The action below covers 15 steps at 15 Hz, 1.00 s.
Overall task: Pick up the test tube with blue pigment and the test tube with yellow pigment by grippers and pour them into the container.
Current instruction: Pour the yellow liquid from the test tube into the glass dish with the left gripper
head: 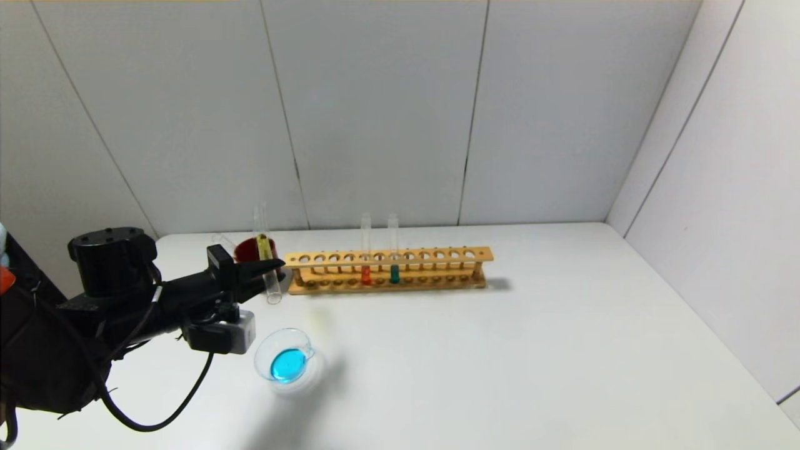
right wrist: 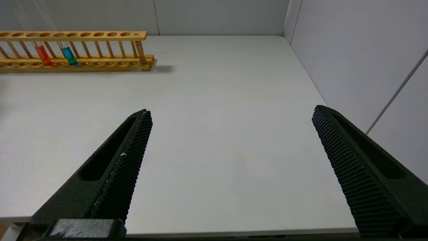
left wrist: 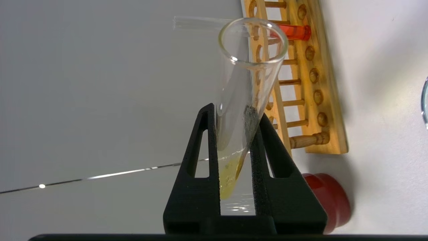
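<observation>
My left gripper is shut on the test tube with yellow pigment. It holds the tube tilted above the table, in front of the red cup. The yellow liquid sits at the closed end between the fingers, and the open mouth points toward the table's front. The container, a clear glass dish, stands in front of the gripper and holds blue liquid. No tube with a bright blue tip shows. My right gripper is open and empty over the table's right front; it is out of the head view.
The dark red cup stands behind the gripper with an empty clear tube in it. The wooden rack holds an orange-red tube and a green-teal tube. Walls close the back and right.
</observation>
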Each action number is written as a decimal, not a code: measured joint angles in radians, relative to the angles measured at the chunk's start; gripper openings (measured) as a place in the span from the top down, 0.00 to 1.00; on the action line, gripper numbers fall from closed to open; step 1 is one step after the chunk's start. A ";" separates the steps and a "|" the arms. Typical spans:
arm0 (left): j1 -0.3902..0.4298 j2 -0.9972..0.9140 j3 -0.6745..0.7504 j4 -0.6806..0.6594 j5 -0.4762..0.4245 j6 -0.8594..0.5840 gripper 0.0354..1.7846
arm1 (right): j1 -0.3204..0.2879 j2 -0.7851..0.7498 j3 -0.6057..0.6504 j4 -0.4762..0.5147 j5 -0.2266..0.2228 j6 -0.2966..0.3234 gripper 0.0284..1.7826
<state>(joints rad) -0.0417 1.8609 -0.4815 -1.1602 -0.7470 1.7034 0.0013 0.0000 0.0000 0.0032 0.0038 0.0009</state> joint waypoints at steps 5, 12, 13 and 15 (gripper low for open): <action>0.048 0.021 -0.018 0.001 -0.099 0.114 0.84 | 0.000 0.000 0.000 0.000 0.000 0.000 0.02; 0.048 0.111 -0.111 -0.005 -0.193 0.141 0.84 | 0.000 0.000 0.000 0.000 0.000 0.000 0.02; 0.046 0.127 -0.135 -0.005 -0.220 0.142 0.84 | 0.000 0.000 0.000 0.000 0.000 0.000 0.02; 0.046 0.158 -0.170 -0.006 -0.273 0.148 0.84 | 0.000 0.000 0.000 0.000 0.000 0.000 0.02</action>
<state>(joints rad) 0.0043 2.0191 -0.6517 -1.1666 -1.0204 1.8511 0.0013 0.0000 0.0000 0.0032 0.0038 0.0004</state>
